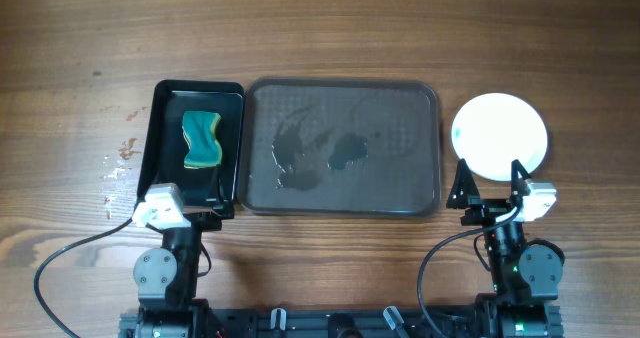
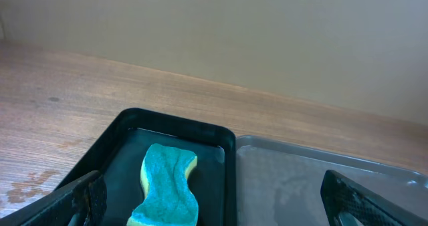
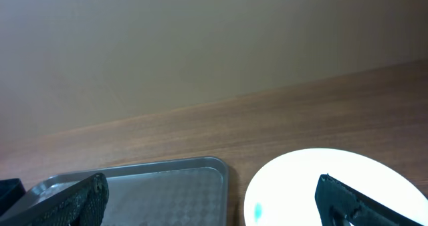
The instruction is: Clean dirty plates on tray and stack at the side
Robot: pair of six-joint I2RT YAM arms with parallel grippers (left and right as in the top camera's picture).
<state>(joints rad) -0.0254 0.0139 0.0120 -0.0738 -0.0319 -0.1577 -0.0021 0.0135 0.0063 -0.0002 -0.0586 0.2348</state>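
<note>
My left pincer (image 2: 215, 207) and right pincer (image 1: 491, 188) released, empty, near edge | grey-brown rectangular tray (image 1: 400, 128) wet, plateless | round white plate (image 1: 500, 133) set right, likely stacking spot | teal sponge (image 1: 203, 140) parked in glossy black tray (image 1: 160, 128), left

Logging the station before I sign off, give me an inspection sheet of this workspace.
Surface: wooden table, reddish stains at left.
Job's things: tray bare of plates, wet patches; white plate on the table to its right, blue mark showing, stack count unclear.
Clutter: sponge in black tray.
Tools: left tool open, empty; right tool open, empty.
Cables: black cable looping from each arm base.
Surroundings: plain beige wall.
</note>
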